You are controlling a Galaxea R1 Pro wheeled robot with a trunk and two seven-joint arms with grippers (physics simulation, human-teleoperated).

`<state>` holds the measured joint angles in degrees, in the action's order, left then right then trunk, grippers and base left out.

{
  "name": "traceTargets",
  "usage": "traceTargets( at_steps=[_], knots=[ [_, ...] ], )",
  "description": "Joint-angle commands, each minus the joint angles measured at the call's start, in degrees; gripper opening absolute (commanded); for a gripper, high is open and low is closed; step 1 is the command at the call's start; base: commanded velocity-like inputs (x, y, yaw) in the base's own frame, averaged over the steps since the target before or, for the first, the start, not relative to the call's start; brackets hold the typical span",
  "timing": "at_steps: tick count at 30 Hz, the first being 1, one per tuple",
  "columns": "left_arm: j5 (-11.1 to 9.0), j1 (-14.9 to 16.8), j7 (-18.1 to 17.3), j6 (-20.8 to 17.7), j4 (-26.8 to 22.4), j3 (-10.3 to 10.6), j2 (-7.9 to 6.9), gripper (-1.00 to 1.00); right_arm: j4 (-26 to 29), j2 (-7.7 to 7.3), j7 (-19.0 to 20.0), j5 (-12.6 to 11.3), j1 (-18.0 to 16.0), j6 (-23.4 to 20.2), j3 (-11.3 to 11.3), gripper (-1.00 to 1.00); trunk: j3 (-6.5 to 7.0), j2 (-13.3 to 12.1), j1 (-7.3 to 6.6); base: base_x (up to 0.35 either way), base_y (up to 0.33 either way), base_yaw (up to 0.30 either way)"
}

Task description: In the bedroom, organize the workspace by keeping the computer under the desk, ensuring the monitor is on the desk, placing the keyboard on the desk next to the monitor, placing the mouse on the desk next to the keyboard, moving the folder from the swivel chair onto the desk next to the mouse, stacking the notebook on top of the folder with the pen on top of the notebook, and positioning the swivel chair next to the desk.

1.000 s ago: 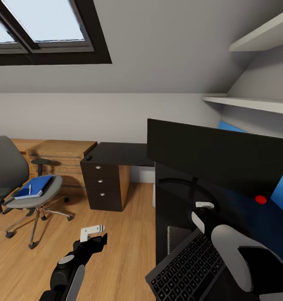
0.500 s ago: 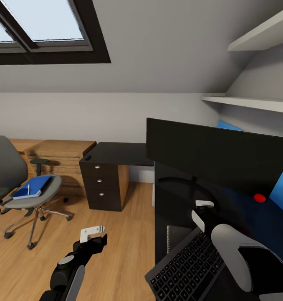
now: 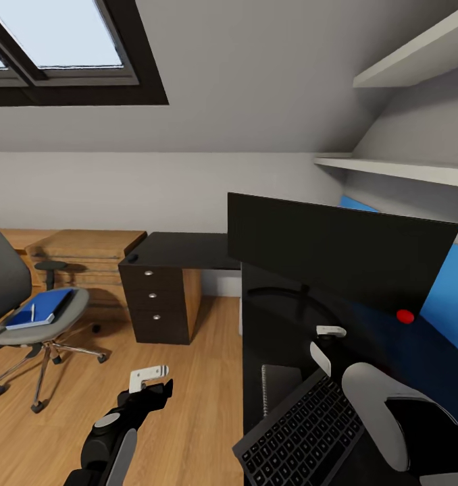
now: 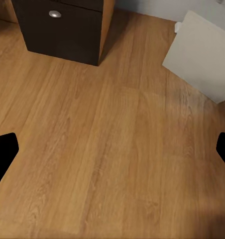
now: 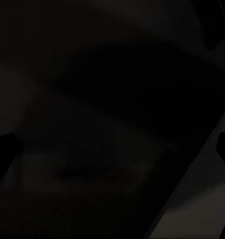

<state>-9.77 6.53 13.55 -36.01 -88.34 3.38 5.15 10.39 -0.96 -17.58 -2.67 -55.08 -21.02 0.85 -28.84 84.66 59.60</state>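
Observation:
The black monitor (image 3: 337,250) stands on the glossy black desk (image 3: 182,250). The dark keyboard (image 3: 303,432) lies at the desk's near end and overhangs its edge, beside a thin grey notebook (image 3: 280,381). My right gripper (image 3: 325,345) hovers just above them, open and empty (image 5: 112,144). A small dark mouse (image 3: 132,258) sits on the desk's far left corner. On the swivel chair (image 3: 43,331) at the left lies the blue folder (image 3: 40,307), with the white pen (image 3: 32,312) on it. My left gripper (image 3: 151,379) hangs open over the floor (image 4: 112,154). The pale grey computer (image 4: 202,57) stands on the floor by the desk.
The dark drawer unit (image 3: 155,304) with silver knobs holds up the desk's left wing. Low wooden shelving (image 3: 73,246) lines the back wall behind the chair. A red ball (image 3: 405,316) and a blue panel (image 3: 452,290) are at the right. Wall shelves (image 3: 391,169) hang above.
The whole picture has slid left, so the camera has turned right. The chair now sits nearer the left edge. Both arms keep their place in the view.

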Motion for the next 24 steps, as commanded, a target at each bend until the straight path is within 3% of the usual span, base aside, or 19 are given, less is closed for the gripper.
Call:
traceTargets(
  at_steps=[1, 24],
  knots=[
    [-0.60, 0.03, 0.51, -0.20, -0.08, 0.05, -0.02, 1.00, -0.72, 0.00, -0.26, -0.67, 0.03, -0.25, 0.87, 1.00, -0.07, 0.03, 0.00, 0.000, 0.000, -0.006],
    [-0.68, 0.05, 0.51, -0.20, 0.07, 0.05, 0.04, 1.00, -0.08, 0.08, -0.22, -0.67, -0.01, 0.34, 0.82, 1.00, 0.19, 0.03, 0.00, 0.000, 0.000, -0.028]
  ],
)
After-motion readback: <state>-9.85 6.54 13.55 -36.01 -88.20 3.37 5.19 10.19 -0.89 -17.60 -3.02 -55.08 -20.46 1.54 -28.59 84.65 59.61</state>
